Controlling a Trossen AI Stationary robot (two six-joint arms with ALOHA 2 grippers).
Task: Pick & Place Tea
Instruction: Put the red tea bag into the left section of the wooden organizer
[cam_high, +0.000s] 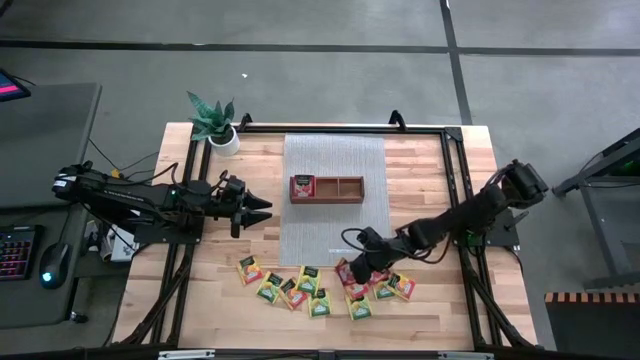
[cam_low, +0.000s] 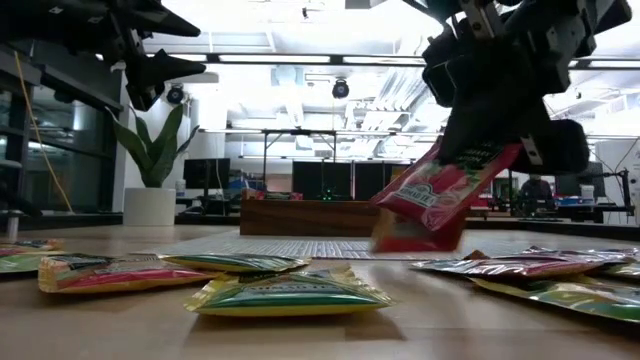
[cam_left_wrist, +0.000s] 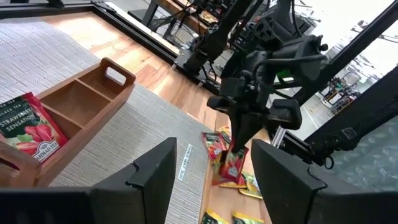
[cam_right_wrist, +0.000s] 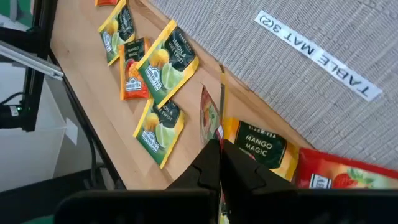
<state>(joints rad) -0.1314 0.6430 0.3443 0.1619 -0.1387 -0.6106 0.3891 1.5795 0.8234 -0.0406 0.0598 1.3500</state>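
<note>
1. Left gripper (cam_high: 262, 210) hovers left of the brown three-compartment wooden tray (cam_high: 327, 189), arm stretched level over the table, dark fingers (cam_left_wrist: 152, 174) apart and empty.
2. One red square tea packet (cam_high: 302, 187) stands in the tray's left compartment.
3. Loose red, yellow and green tea packets (cam_high: 300, 285) lie scattered on the wood in front of the tray.
4. Right gripper (cam_high: 352, 272), front-right of the tray, reaches down from a bent arm, fingers clamped on a red strawberry tea packet (cam_low: 430, 200) lifted edge-up, tilted.

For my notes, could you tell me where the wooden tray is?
In the high view the wooden tray sits mid-table on the grey mat, one red packet in its left compartment.
</note>
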